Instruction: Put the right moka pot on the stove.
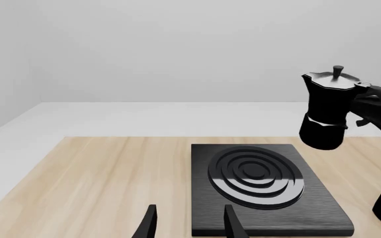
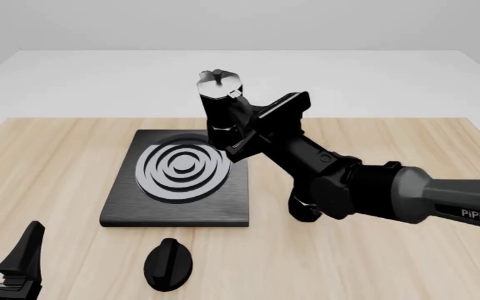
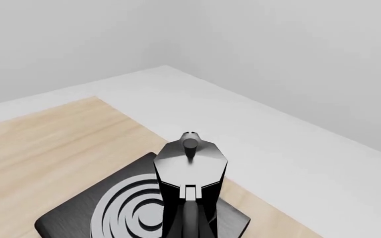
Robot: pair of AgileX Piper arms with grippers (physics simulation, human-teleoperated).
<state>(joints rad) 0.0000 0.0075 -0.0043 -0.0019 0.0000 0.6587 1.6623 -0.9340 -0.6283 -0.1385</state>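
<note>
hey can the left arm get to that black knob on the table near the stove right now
Probably yes. The left tool sits open and low at the near left, and only bare wood lies between it and the black knob. The right tool, holding the moka pot above the stove, is farther back.

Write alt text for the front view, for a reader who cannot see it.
The right claw holds a black moka pot in the air above the far right edge of the stove, a black slab with silver burner rings on a wooden table. A black oval knob lies near the stove; the left claw waits open.
</note>
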